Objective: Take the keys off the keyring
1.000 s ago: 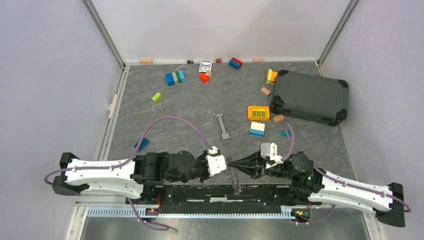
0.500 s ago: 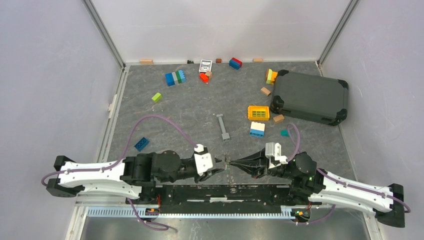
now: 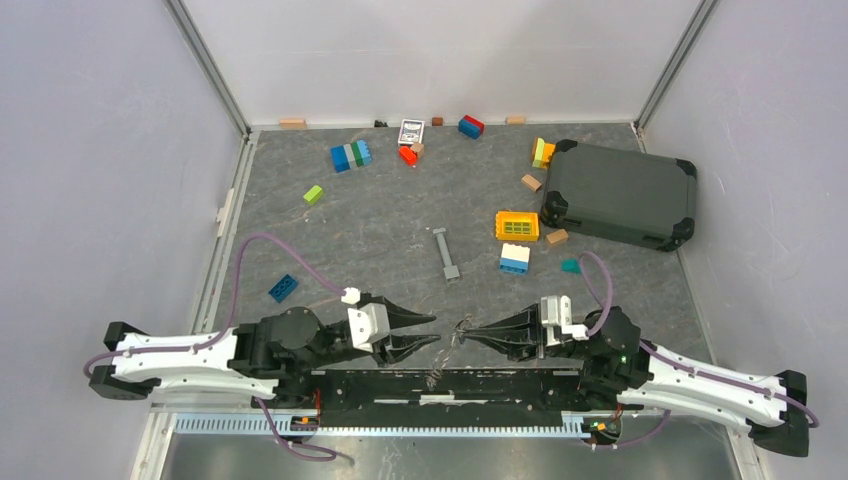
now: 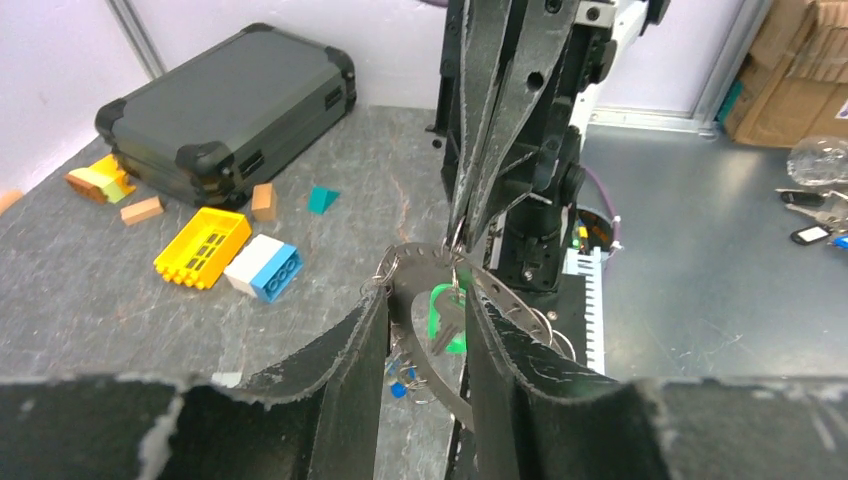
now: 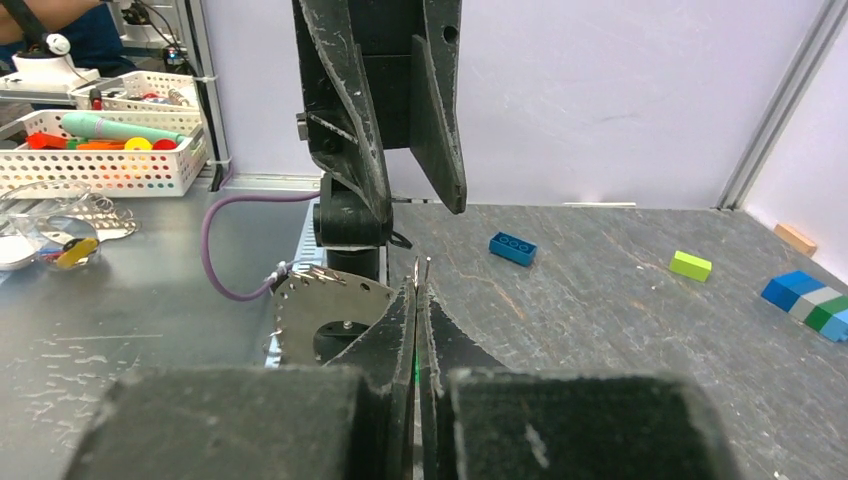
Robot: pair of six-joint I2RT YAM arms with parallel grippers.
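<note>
Two arms are held high above the near edge of the table (image 3: pixel 380 230), their pincers facing each other across a small gap just beyond the base rail (image 3: pixel 520 385). Bare slate is stretching from them out to the bar (image 3: pixel 446 254). The case (image 3: pixel 620 193) is sitting by the far right edge, bricks (image 3: pixel 350 156) are scattered toward the far edge, and a blue brick (image 3: pixel 282 288) is lying near the left edge. The left gripper (image 3: pixel 432 330) is standing with its jaws parted, gripping nothing. The right gripper (image 3: pixel 460 331) is pinching the keyring (image 5: pixel 422 268) at its closed tips. The keys (image 4: pixel 445 315), one green-headed, are dangling from the keyring between the pincers, showing between the left fingers (image 4: pixel 350 350); whether those are touching them I cannot tell.
</note>
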